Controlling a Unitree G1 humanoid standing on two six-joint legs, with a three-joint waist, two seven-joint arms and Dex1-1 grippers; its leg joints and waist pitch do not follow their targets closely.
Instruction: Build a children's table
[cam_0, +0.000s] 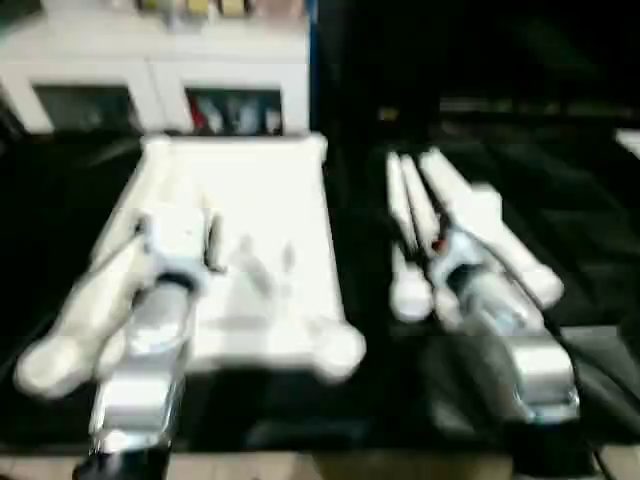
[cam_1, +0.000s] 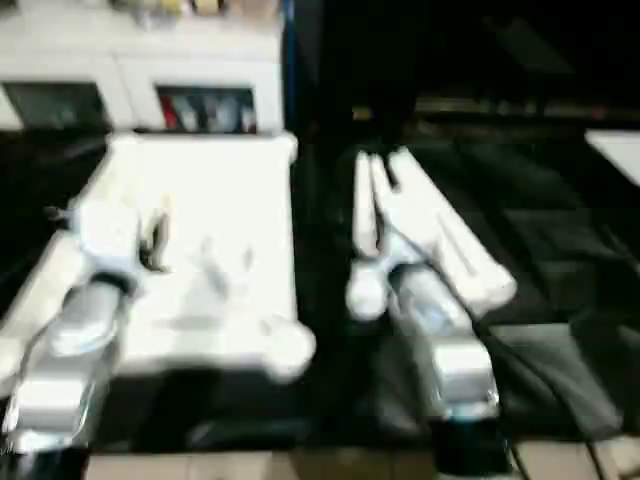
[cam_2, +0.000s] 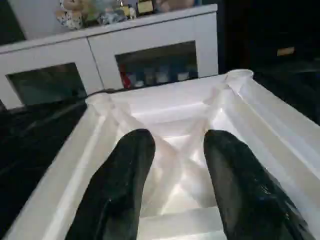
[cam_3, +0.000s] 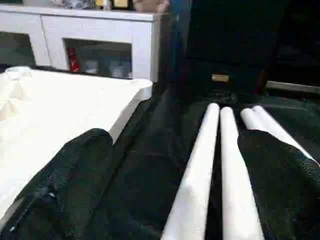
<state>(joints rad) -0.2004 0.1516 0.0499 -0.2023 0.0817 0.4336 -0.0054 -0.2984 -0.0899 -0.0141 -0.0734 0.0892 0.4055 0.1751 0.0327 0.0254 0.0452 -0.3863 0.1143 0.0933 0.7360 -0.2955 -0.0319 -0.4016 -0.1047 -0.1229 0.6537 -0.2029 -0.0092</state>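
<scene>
Early going here: the white plastic rectangular tabletop (cam_0: 262, 230) lies ribbed side up on the dark bench (cam_0: 580, 230). The loose white legs (cam_3: 210, 170) lie side by side to its right. The left claw (cam_2: 177, 195) hovers part-spread over the ribs, empty; the right claw (cam_3: 170, 190) gapes wide astride the legs, gripping nothing. I can't tell if any leg is socketed.
</scene>
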